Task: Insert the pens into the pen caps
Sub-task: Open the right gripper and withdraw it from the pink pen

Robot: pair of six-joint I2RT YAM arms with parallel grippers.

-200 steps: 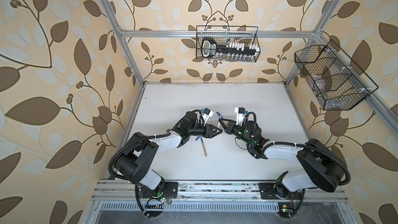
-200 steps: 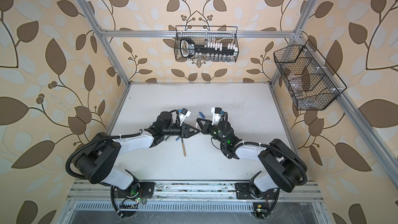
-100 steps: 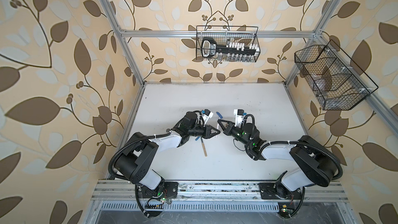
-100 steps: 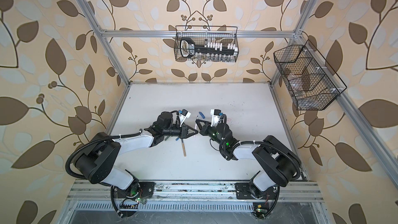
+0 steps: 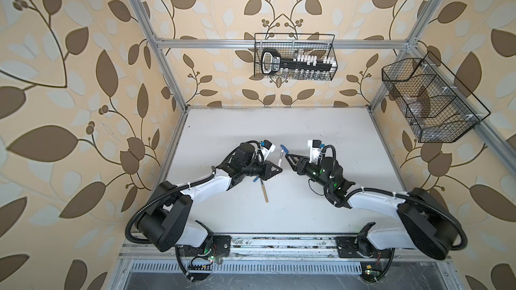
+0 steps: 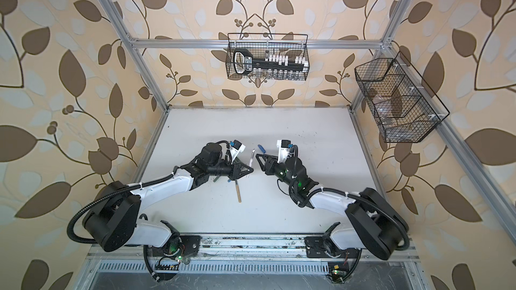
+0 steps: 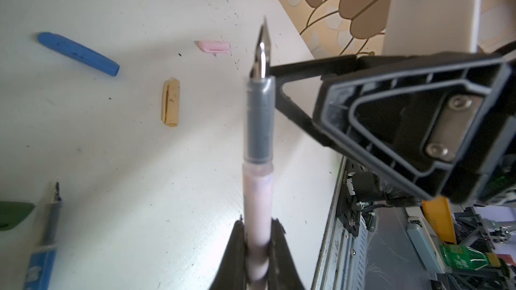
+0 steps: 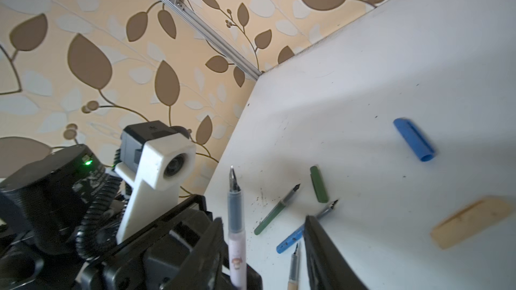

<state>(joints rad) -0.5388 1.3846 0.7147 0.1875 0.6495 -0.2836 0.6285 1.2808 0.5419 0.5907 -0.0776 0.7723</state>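
My left gripper is shut on the barrel of the pale pink pen, which points its nib away from the fingers. In both top views this pen stands between the two gripper tips. My right gripper is open, and the pink pen stands just beside one of its fingers. On the table lie the green pen, blue pen and tan pen. The caps lie loose: pink, tan, blue, green.
Two wire baskets hang on the walls, one at the back and one on the right. Aluminium frame posts border the white table. The two wrists face each other closely mid-table.
My left gripper closed on the pink pen's barrel. My right gripper then opened and let go of that pen. Both arms stayed close together.
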